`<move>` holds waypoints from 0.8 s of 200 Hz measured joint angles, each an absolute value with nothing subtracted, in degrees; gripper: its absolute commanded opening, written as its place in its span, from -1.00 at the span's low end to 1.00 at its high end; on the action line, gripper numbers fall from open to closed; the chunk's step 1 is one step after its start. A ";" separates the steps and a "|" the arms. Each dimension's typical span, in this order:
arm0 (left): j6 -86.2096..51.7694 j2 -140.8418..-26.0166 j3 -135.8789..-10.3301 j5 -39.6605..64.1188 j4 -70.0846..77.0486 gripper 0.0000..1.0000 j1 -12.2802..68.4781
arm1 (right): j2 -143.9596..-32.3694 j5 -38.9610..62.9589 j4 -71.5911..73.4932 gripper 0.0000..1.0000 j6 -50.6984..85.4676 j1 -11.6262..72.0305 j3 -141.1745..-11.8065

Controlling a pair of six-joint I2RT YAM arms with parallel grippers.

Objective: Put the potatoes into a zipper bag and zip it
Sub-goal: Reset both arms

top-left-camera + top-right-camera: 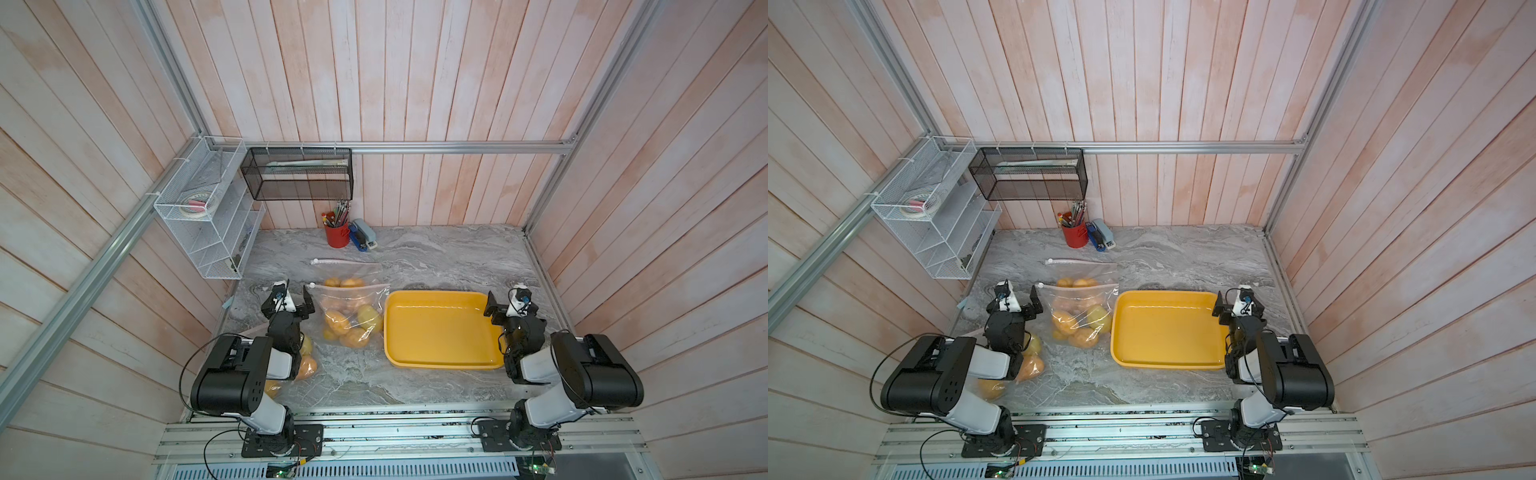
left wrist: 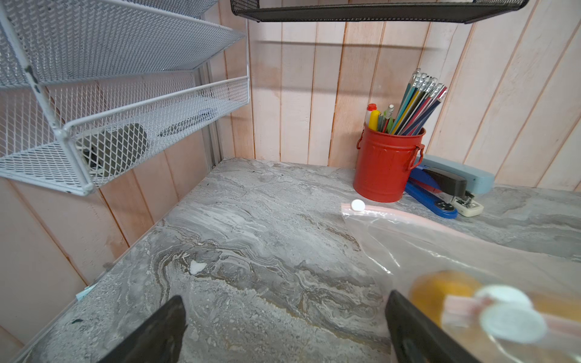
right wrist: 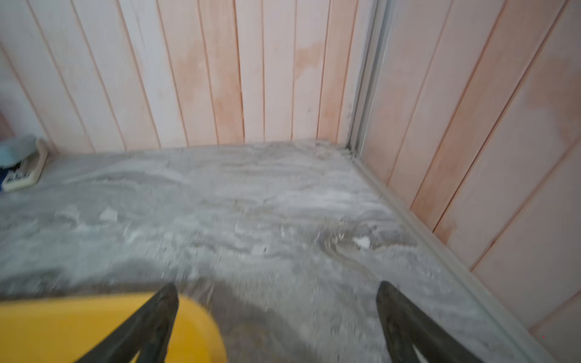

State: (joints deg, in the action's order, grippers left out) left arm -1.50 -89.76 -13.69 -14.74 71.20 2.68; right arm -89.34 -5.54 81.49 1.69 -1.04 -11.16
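Potatoes point(image 1: 351, 322): you see most of them inside the clear zipper bag point(image 1: 361, 297), in the middle of the counter point(image 1: 436, 257). Both top views show them.
More potatoes point(image 1: 308, 366): these lie on the counter, partly hidden under your left arm point(image 1: 232, 374).
Bag: it lies just beside the yellow tray point(image 1: 440, 332).
White slider point(image 1: 311, 286): it sits at the bag end close to your left jaws.
Left jaws: wide open, holding nothing, just beside the bag.
Right jaws: wide open, holding nothing. One jaw is over the tray's far corner, the other over the counter.
Another bag point(image 1: 349, 266) with potatoes: it lies behind the first one.
Red cup point(image 1: 337, 237): it stands by the back wall with pencils in it.
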 measured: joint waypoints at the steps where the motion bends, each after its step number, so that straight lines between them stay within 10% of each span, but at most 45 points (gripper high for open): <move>1: -1.48 -89.76 -13.69 -14.74 71.18 0.99 2.68 | -89.34 -5.93 81.67 0.97 1.76 -1.02 -11.29; 160: -1.50 -89.80 -13.72 -14.72 71.20 1.00 2.66 | -89.47 -15.20 79.57 0.97 2.79 0.73 -10.37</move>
